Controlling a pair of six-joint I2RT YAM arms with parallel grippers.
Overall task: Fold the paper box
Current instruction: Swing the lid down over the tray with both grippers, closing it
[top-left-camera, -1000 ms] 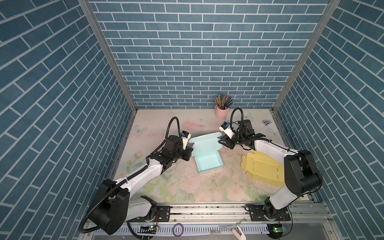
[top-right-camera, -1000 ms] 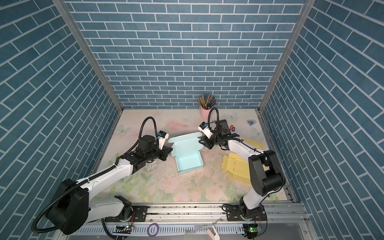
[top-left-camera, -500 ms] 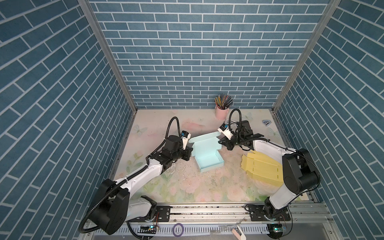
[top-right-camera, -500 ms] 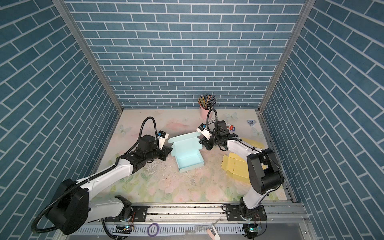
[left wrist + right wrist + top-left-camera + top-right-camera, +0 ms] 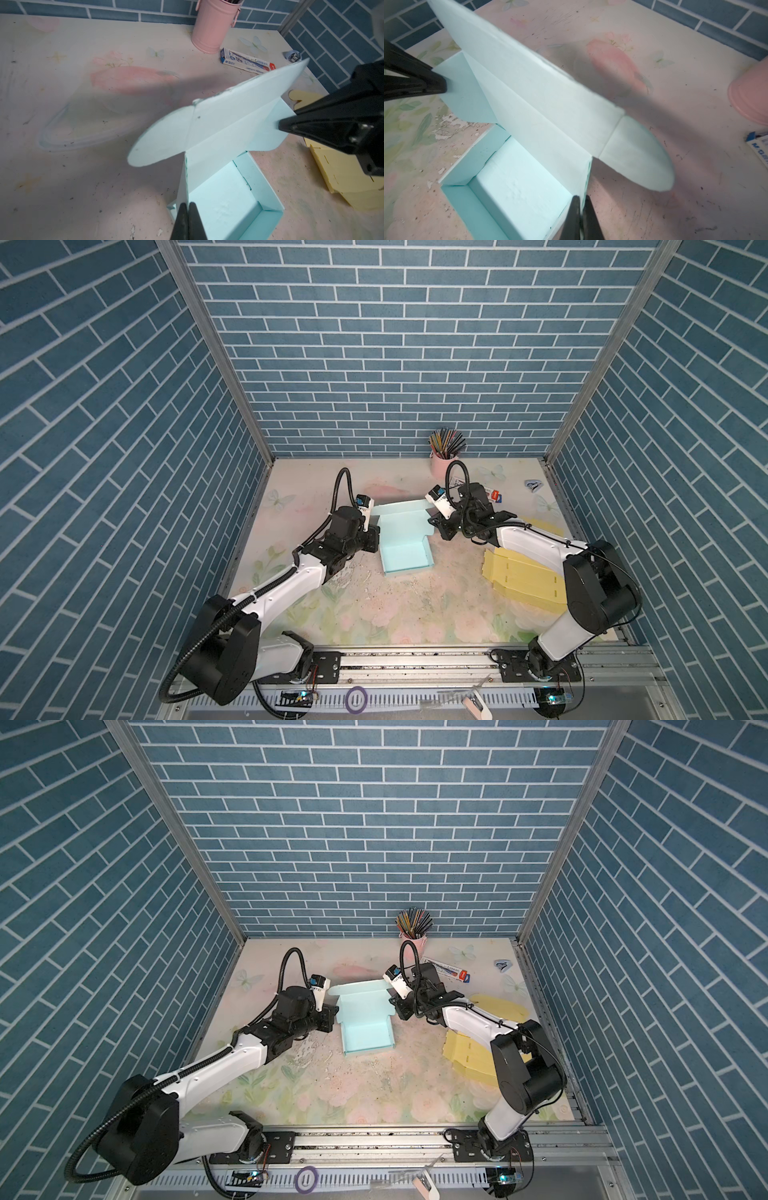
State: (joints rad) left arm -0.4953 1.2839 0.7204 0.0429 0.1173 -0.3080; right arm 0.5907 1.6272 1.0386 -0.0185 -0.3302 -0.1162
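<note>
The light blue paper box [image 5: 405,551] [image 5: 365,1033] stands open mid-table, its lid [image 5: 239,112] [image 5: 529,83] raised at the back with a rounded ear flap at each end. My left gripper [image 5: 376,537] [image 5: 332,1017] [image 5: 188,205] is shut on the lid's left side flap. Across from it, my right gripper [image 5: 432,526] [image 5: 392,1006] [image 5: 582,199] is shut on the right side flap. Each wrist view shows the opposite gripper's black fingers at the lid's far side flap.
A pink pencil cup [image 5: 442,462] [image 5: 411,940] stands at the back wall. A pen carton [image 5: 446,971] [image 5: 247,62] lies behind the right arm. Flat yellow cardboard [image 5: 523,578] [image 5: 469,1056] lies at the right. A small blue item [image 5: 533,485] sits at the far right.
My right gripper has closed onto the lid's right side flap. The left gripper has kept its hold and the box has turned and shifted a little left and back.
</note>
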